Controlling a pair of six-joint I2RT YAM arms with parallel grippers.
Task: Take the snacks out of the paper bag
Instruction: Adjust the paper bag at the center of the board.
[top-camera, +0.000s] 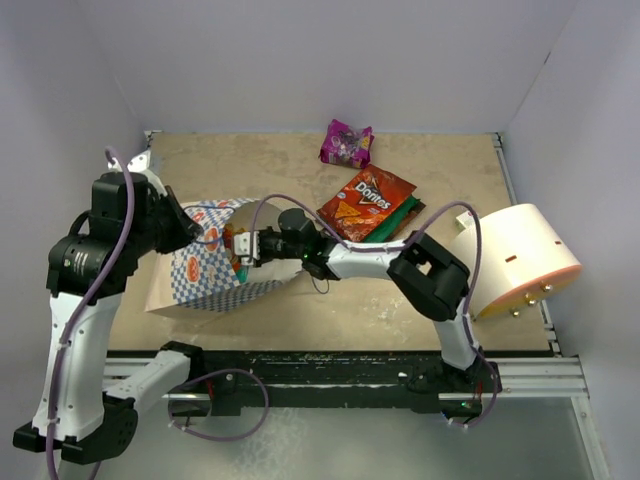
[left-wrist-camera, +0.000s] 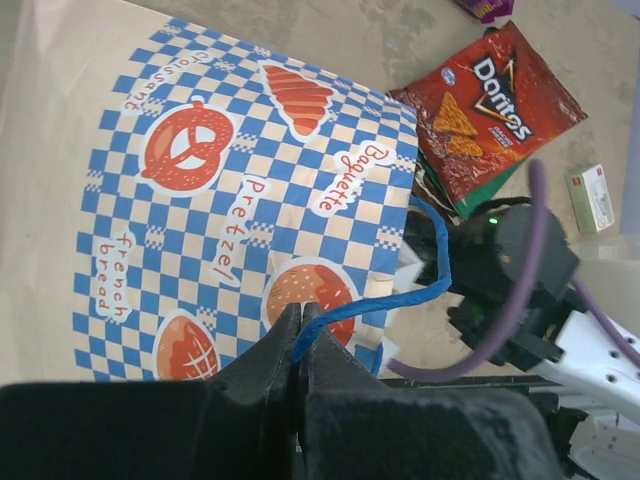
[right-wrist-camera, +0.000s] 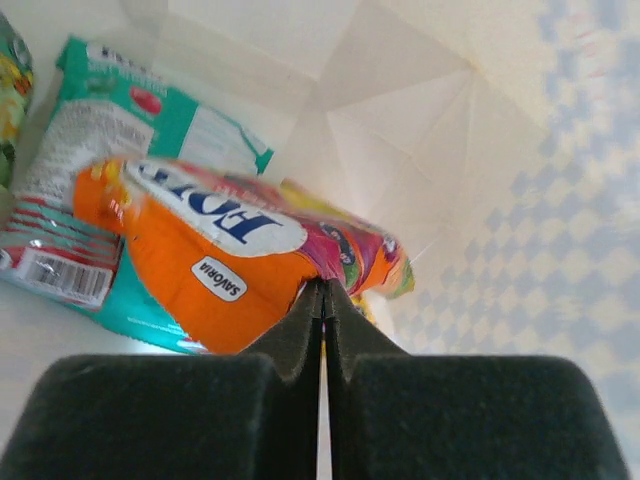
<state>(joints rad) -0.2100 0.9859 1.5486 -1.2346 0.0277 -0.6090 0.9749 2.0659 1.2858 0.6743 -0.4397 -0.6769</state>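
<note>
Two robot arms work at a paper bag (top-camera: 200, 275) that lies on its side at the centre-left of a tan table (top-camera: 400, 310), its open mouth facing the right of the frame. The bag is cream, with a blue-and-white checked band and orange bakery drawings.

The left gripper (top-camera: 190, 228) sits at the bag's upper rim. In the left wrist view its fingers (left-wrist-camera: 275, 350) are pressed together, pinching a thin blue string handle (left-wrist-camera: 430, 270).

The right gripper (top-camera: 243, 247) reaches from the right into the bag's mouth. In the right wrist view its fingers (right-wrist-camera: 290, 340) are pressed together, the tips nipping the lower edge of an orange packet (right-wrist-camera: 190, 280) inside the bag. That packet lies on top of a teal packet (right-wrist-camera: 150, 120), which is also inside.

Three snacks lie outside the bag. A magenta-purple packet (top-camera: 346, 143) is at the upper centre of the top view, near the table's far edge. A red-orange Doritos packet (top-camera: 366, 200) lies just right of the bag's mouth, resting on a green packet (top-camera: 398, 222) that shows at its lower right edge.

A large cream-peach cylinder (top-camera: 520, 260) lies on its side at the right edge of the table.
</note>
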